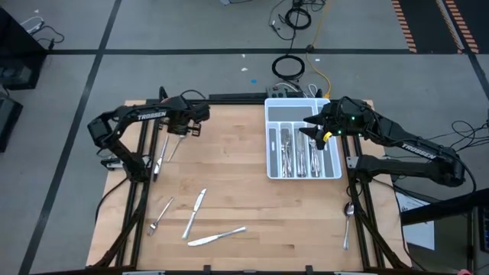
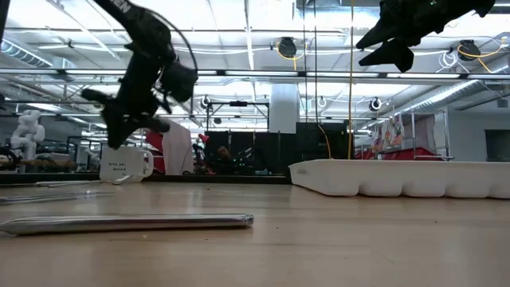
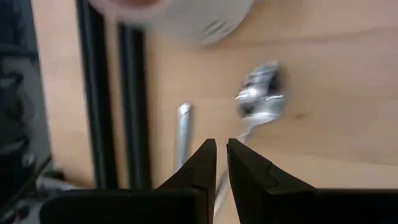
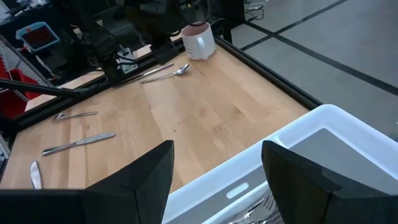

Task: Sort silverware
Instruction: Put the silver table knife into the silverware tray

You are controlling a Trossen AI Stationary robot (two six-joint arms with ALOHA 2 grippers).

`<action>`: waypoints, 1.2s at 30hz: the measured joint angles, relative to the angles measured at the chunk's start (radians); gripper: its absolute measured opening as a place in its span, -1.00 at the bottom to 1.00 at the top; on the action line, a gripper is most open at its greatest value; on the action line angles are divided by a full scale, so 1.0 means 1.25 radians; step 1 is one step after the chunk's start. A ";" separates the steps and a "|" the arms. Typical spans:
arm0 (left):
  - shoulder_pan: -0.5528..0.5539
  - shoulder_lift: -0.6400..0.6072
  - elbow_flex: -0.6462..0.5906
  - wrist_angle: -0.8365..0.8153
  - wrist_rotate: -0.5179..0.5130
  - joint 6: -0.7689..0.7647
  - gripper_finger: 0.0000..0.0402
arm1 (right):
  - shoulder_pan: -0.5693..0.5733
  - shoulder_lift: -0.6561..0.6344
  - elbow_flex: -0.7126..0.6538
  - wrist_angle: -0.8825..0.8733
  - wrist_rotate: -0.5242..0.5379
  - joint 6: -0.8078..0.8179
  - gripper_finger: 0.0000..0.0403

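Observation:
A spoon (image 3: 261,99) and a second slim piece (image 3: 182,130) of the silverware lie on the table's far left, beside a white mug (image 4: 199,40). My left gripper (image 3: 222,149) hangs above the spoon's handle, clear of the table. Its fingers point steeply down and are nearly together, with nothing between them. A fork (image 1: 160,216) and two knives (image 1: 195,212) (image 1: 218,237) lie near the front edge. My right gripper (image 4: 217,149) hangs open and empty over the white tray (image 1: 271,111), which holds several pieces.
A spoon (image 1: 348,221) lies on the table's right side by the frame rail. Black frame rails (image 3: 93,93) run along the left edge close to the left gripper. Bare wood (image 1: 244,176) lies between the tray and the loose pieces.

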 joint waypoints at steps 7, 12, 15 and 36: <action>0.054 -0.001 -0.104 0.001 0.035 -0.013 -0.77 | 0.000 0.000 0.000 -0.003 0.000 0.000 0.17; 0.066 -0.002 -0.150 0.018 0.071 0.001 -0.77 | 0.000 0.000 0.000 -0.003 -0.001 -0.003 0.17; 0.066 -0.002 -0.172 0.044 0.100 0.014 -0.77 | 0.000 0.000 0.000 -0.003 0.000 -0.003 0.17; 0.115 -0.001 -0.265 0.029 0.082 0.003 -0.85 | 0.000 0.000 0.001 -0.004 0.000 -0.002 0.17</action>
